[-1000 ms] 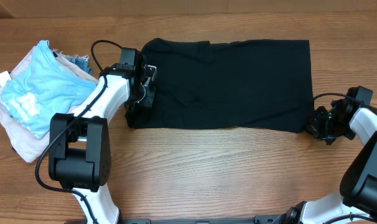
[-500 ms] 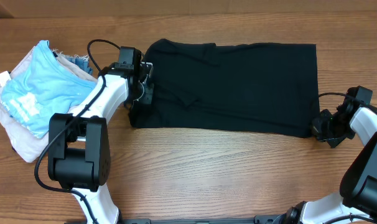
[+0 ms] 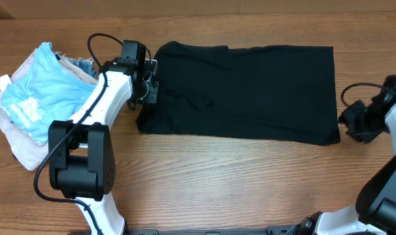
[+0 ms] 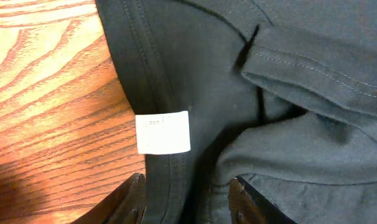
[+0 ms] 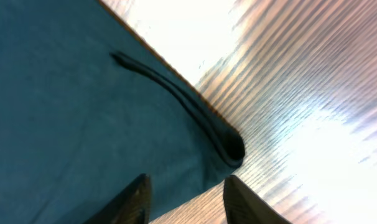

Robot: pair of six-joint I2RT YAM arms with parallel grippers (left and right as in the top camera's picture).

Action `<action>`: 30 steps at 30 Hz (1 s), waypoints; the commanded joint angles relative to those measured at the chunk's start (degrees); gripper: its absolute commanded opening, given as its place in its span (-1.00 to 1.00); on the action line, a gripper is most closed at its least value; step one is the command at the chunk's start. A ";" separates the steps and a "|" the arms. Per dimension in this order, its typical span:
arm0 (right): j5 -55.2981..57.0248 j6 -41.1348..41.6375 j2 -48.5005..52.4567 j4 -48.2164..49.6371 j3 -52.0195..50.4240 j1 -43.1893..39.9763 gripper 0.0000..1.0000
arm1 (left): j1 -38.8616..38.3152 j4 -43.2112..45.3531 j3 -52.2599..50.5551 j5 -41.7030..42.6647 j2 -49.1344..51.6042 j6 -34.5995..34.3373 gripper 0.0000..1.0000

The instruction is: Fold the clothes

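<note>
A black garment (image 3: pixel 240 88) lies spread flat across the table's middle. My left gripper (image 3: pixel 149 103) is at its left edge. In the left wrist view the left gripper (image 4: pixel 187 202) is open, its jaws standing either side of the black hem (image 4: pixel 170 180), just below a white label (image 4: pixel 163 132). My right gripper (image 3: pixel 349 124) is just off the garment's near right corner and apart from it. In the right wrist view the right gripper (image 5: pixel 185 202) is open and empty, over the cloth's edge near the folded corner (image 5: pixel 232 148).
A pile of other clothes sits at the far left: a light blue piece (image 3: pixel 38 91) on top of pale pink ones (image 3: pixel 15 140). Bare wooden table (image 3: pixel 237 183) runs along the front. A black cable (image 3: pixel 103 46) loops above the left arm.
The garment's right edge has been drawn out to the right. My right gripper has let go of the corner and moved right, away from it. My left gripper has shifted slightly towards the back.
</note>
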 commanded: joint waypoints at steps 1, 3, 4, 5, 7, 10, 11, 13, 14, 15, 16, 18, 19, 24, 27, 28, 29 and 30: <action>-3.54 -2.21 -1.68 2.43 3.26 0.74 -0.04 | -0.70 0.07 1.20 7.80 0.07 5.90 0.00; -6.36 -4.90 -1.68 5.31 3.19 1.46 0.07 | -1.88 0.00 1.25 8.11 0.07 6.29 0.01; -9.20 -8.07 -1.68 7.34 3.06 1.77 0.07 | -2.47 0.02 1.46 8.20 0.07 6.29 0.02; -10.10 -8.76 -1.66 8.37 2.99 1.95 0.07 | -2.93 0.02 1.84 8.57 0.07 6.29 0.08; -10.88 -8.87 -1.27 9.22 2.99 2.38 0.08 | -4.11 0.72 2.84 12.46 0.07 6.40 0.15; -11.78 -8.90 0.26 9.18 2.93 3.37 0.08 | -7.41 2.38 2.95 15.98 0.09 10.75 -0.58; -11.78 -8.87 0.70 9.20 2.93 3.69 0.08 | -8.50 2.34 2.93 14.49 0.09 12.00 -0.77; -11.78 -8.87 1.03 9.22 2.93 4.20 0.07 | -11.61 2.21 2.93 9.31 0.09 15.58 -0.92; -11.78 -8.87 1.03 9.22 2.93 4.33 0.07 | -13.07 2.12 2.93 8.07 0.09 18.40 -0.92; -11.78 -8.85 1.03 9.25 2.93 4.35 0.07 | -14.32 1.95 2.93 7.67 0.09 21.42 -0.92; -11.78 -8.87 1.03 9.22 2.93 4.33 0.06 | -15.65 1.84 2.93 7.15 0.09 24.11 -0.92; -11.78 -8.85 1.03 9.18 2.93 4.33 0.06 | -17.55 2.47 2.93 4.92 0.13 26.01 -0.92; -11.78 -8.85 1.03 9.18 2.93 4.33 0.04 | -18.08 3.02 2.93 3.98 0.39 26.05 -0.92; -11.78 -8.85 1.03 9.16 2.93 4.35 -0.02 | -18.51 2.58 2.93 4.50 4.66 25.68 -0.92; -11.78 -8.83 1.03 9.20 2.93 4.33 -0.02 | -18.51 3.56 2.93 3.76 6.60 26.05 -0.92; -11.78 -8.83 1.03 9.22 2.93 4.33 -0.03 | -18.51 4.02 2.93 3.21 7.13 26.05 -0.92; -11.78 -8.85 1.03 9.20 2.93 4.33 -0.03 | -18.49 4.48 2.93 2.78 7.48 26.03 -0.92; -11.78 -8.85 1.03 9.18 2.93 4.33 -0.03 | -18.49 5.97 2.93 1.27 7.98 24.83 -0.92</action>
